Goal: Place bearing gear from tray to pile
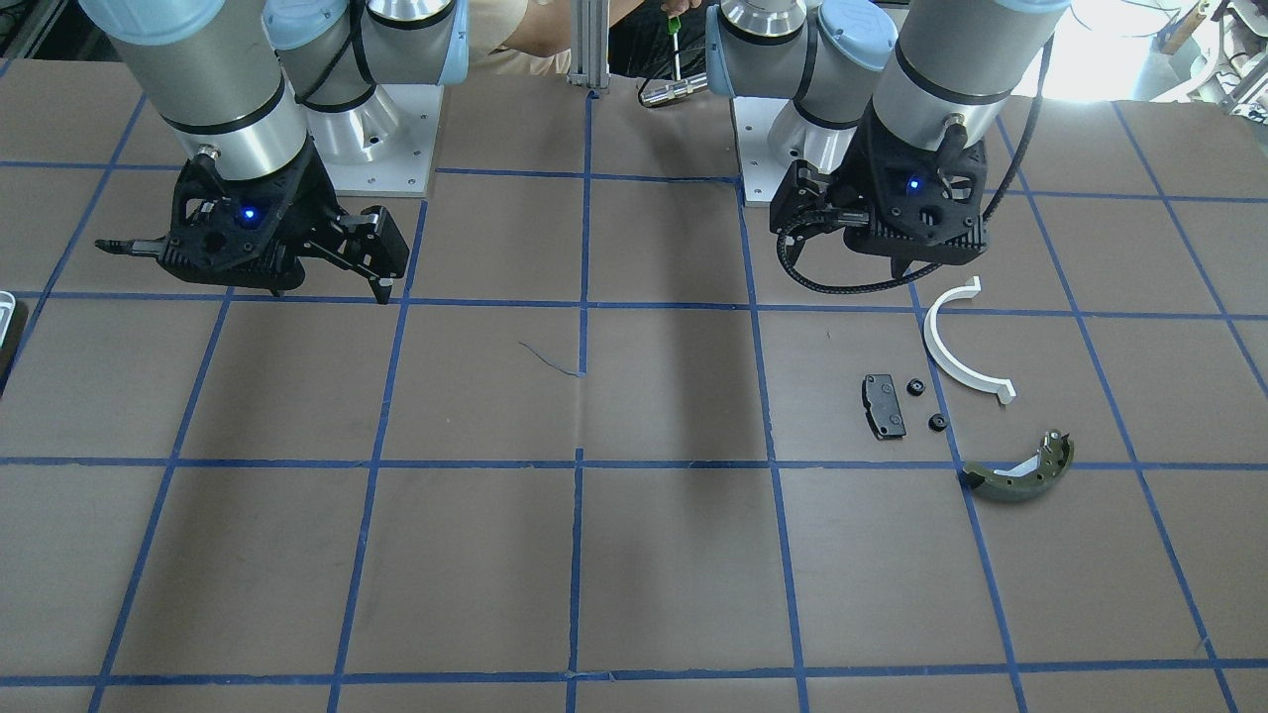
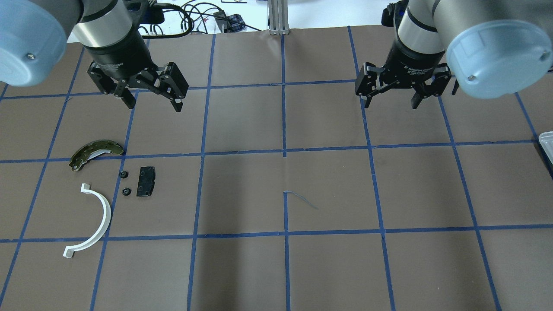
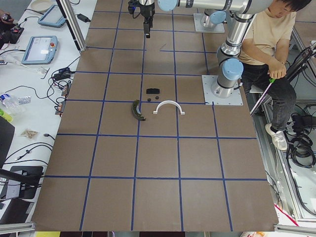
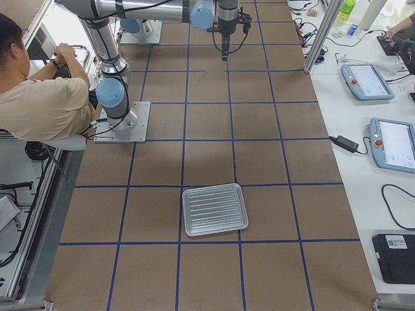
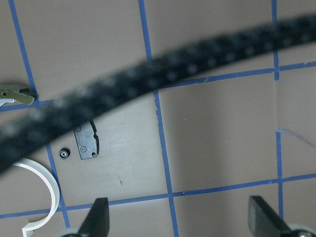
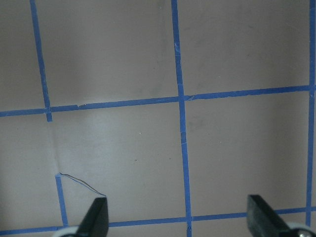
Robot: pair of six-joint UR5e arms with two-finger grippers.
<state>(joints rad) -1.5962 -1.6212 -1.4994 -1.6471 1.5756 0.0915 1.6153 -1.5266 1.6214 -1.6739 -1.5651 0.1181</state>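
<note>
Nearest the robot, wide bare surface (image 2: pixel 328 268), brown with blue tape squares, open for moving. Further out on the left side, a white half-ring (image 2: pixel 93 224). Beyond it, 2 small black gears (image 2: pixel 123 174), just beside a black plate (image 2: pixel 146 182) but not touching it. Then a green brake shoe (image 2: pixel 95 151). At the right edge, well apart from that pile, a silver tray (image 2: pixel 546 140), only a corner of it in the overhead view. Farthest out, above the surface: left hand (image 2: pixel 153 104), fingers wide apart, holding nothing; right hand (image 2: pixel 391 103), likewise spread and empty. Small white print on the right wrist collar, too small to read.
</note>
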